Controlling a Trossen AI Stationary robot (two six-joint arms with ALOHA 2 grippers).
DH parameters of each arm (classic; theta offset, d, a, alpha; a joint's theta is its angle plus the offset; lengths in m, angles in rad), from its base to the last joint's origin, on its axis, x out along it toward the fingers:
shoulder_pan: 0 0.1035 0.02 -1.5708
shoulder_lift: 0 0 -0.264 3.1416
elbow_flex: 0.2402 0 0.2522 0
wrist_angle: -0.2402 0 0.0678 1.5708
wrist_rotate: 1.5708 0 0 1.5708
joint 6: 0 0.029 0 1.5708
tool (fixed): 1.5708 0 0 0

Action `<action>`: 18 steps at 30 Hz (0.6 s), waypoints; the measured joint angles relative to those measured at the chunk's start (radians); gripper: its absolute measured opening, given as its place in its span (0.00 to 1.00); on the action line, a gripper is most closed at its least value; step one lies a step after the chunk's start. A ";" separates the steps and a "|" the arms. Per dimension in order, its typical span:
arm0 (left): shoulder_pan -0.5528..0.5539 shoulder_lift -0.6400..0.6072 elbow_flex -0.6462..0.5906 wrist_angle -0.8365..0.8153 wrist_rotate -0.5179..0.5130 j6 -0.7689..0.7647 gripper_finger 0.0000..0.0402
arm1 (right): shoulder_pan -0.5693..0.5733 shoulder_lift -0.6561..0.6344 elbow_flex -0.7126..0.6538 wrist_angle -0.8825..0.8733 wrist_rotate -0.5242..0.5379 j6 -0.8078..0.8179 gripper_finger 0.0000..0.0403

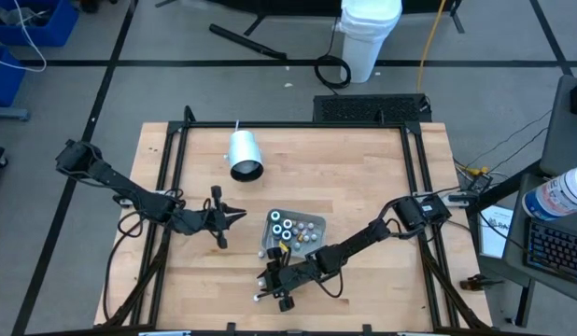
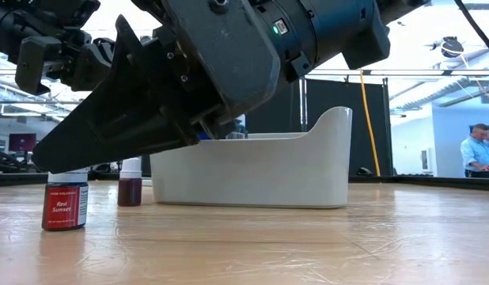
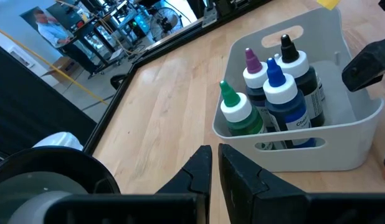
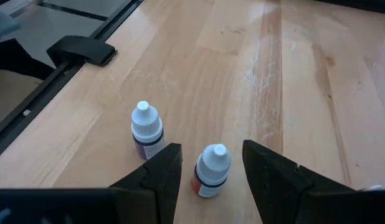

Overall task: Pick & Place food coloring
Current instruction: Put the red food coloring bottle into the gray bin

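Beside the white tray (image 1: pixel 312 224), the right gripper (image 4: pixel 208 167) straddles a red bottle (image 4: pixel 211 170), jaws apart, risking toppling its neighbour (image 4: pixel 146 129).

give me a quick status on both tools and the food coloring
Left tool shut, empty, beside tray. Right tool open around red bottle, not gripping. Nothing blocking.

A robotics lab: a framed wooden worktop (image 1: pixel 363 187), floor cables (image 1: pixel 429 47), blue bins (image 1: pixel 27 28), and equipment racks (image 3: pixel 111 18) behind.
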 joint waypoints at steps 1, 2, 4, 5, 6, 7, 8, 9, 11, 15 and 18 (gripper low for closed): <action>0.000 0.000 0.000 0.000 0.000 0.000 0.09 | 0.000 0.000 0.000 0.000 -0.001 0.005 0.40; 0.000 0.000 0.000 0.000 0.000 0.000 0.09 | 0.000 0.000 0.000 0.000 -0.001 0.010 0.40; 0.000 0.000 0.000 0.000 0.000 0.000 0.09 | 0.000 0.000 0.000 0.000 -0.001 0.011 0.40; 0.000 0.000 0.000 0.000 0.000 0.000 0.09 | 0.000 0.000 0.000 -0.001 -0.001 0.011 0.40; 0.000 0.000 0.000 0.000 0.000 0.000 0.09 | 0.000 0.000 0.000 -0.002 -0.001 0.011 0.40; 0.000 0.000 0.000 0.000 0.000 0.000 0.09 | 0.000 0.000 0.000 -0.004 -0.001 0.011 0.40; 0.000 0.000 0.000 0.000 0.000 0.000 0.09 | -0.001 0.000 0.000 -0.007 -0.001 0.011 0.40; 0.000 0.000 0.000 0.000 0.000 0.000 0.09 | -0.002 0.000 0.000 -0.008 -0.001 0.014 0.40; 0.000 0.000 0.000 0.000 0.000 0.000 0.09 | -0.006 0.000 0.000 -0.006 -0.001 0.034 0.38; 0.000 0.000 0.000 0.000 0.000 -0.002 0.09 | -0.014 -0.001 0.000 -0.005 -0.001 0.059 0.32; 0.000 0.000 0.000 -0.001 0.000 -0.010 0.09 | -0.014 -0.001 0.000 -0.006 -0.001 0.044 0.26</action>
